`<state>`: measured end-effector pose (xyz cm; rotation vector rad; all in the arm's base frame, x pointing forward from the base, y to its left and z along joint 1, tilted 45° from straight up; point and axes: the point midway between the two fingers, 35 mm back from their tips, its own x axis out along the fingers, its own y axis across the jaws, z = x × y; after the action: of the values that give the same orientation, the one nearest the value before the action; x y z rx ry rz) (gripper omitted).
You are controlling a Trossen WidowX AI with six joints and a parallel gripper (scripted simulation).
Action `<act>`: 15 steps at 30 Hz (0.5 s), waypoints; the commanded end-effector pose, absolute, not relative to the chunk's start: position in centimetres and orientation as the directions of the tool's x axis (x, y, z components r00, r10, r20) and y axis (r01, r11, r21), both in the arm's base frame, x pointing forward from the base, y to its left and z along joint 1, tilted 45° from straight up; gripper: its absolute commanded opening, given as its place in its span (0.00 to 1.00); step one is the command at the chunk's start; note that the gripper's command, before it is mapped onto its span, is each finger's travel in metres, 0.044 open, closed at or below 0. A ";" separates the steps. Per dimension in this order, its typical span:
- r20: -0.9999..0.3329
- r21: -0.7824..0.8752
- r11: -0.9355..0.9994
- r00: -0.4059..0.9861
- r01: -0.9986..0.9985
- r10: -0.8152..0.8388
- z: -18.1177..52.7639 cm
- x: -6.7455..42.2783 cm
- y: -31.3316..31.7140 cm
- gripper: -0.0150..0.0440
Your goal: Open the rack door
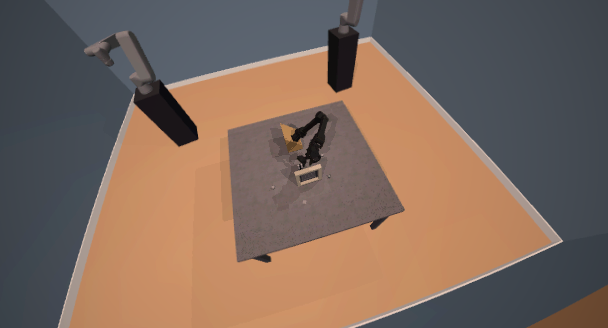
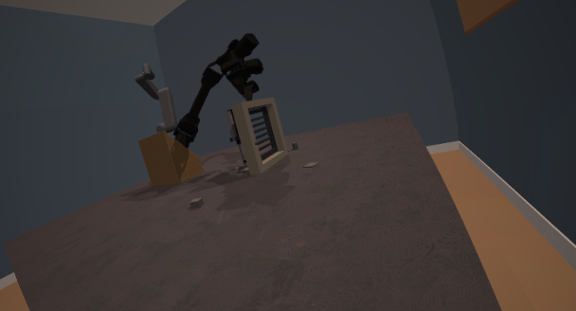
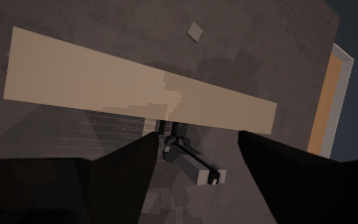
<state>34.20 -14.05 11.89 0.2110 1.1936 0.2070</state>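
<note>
The pale rack frame (image 1: 308, 169) (image 2: 251, 145) (image 3: 80, 75) stands upright on the table (image 1: 350, 201) (image 2: 355, 214). The dark slatted door (image 2: 262, 131) appears closed within it. The grey handle (image 2: 232, 124) (image 3: 197, 165) stands out from the door on the arm's side and looks upright. My gripper (image 1: 303, 162) (image 2: 249, 95) (image 3: 197, 137) is open and points down above the frame's top on the handle side. In the wrist view the handle shows between and below the spread fingers, with neither seen touching it. The exterior view hides one fingertip.
An orange wedge-shaped block (image 1: 289, 136) (image 2: 158, 162) stands beside the arm's base. Small pale pieces lie around the frame, one (image 1: 273, 187) (image 2: 196, 203) to its side, one (image 1: 304, 202) (image 2: 311, 165) (image 3: 195, 31) beyond it and one (image 1: 329, 176) (image 2: 295, 146) near its other side.
</note>
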 end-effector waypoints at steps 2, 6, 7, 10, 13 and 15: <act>-0.891 0.354 0.935 0.291 -0.039 0.349 10.8 33.5 -14.8 0.73; -0.876 0.424 0.906 0.245 -0.020 0.415 10.1 32.8 -15.4 0.73; -0.871 0.441 0.897 0.235 -0.015 0.432 9.9 32.6 -15.5 0.73; -0.853 0.491 0.871 0.209 0.004 0.479 9.4 32.1 -16.0 0.73; -0.829 0.539 0.842 0.187 0.023 0.526 9.0 31.6 -16.4 0.73; -0.811 0.571 0.820 0.175 0.036 0.558 8.8 31.3 -16.7 0.73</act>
<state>31.69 -16.32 9.13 0.4769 1.3480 0.3612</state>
